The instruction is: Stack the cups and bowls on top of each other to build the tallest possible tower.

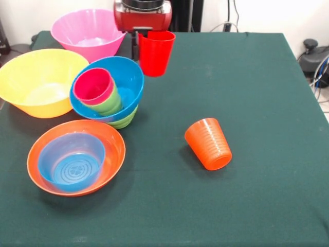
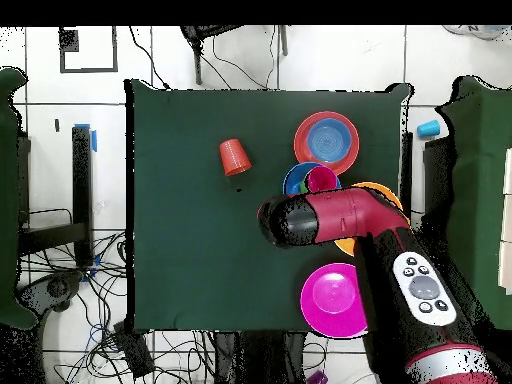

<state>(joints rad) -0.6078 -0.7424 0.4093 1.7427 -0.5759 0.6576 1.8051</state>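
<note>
My gripper (image 1: 141,51) hangs at the table's far side, shut on the rim of the upright red cup (image 1: 156,53). One black finger (image 1: 135,46) lies against the cup's left wall and the other is hidden. The wide blue bowl (image 1: 128,77) sits on the small green bowl (image 1: 125,120). It holds the magenta cup (image 1: 93,85) nested in the light green cup (image 1: 110,104), both tilted. The orange cup (image 1: 208,143) lies on its side mid-table and also shows in the overhead view (image 2: 234,157). In the overhead view the arm (image 2: 330,220) hides the gripper and red cup.
The big pink bowl (image 1: 87,31) and the big yellow-orange bowl (image 1: 38,80) stand at the left. The shallow orange-red bowl (image 1: 110,154) in front of them holds the small translucent blue bowl (image 1: 72,162). The green table (image 1: 247,77) has cables beyond its right edge.
</note>
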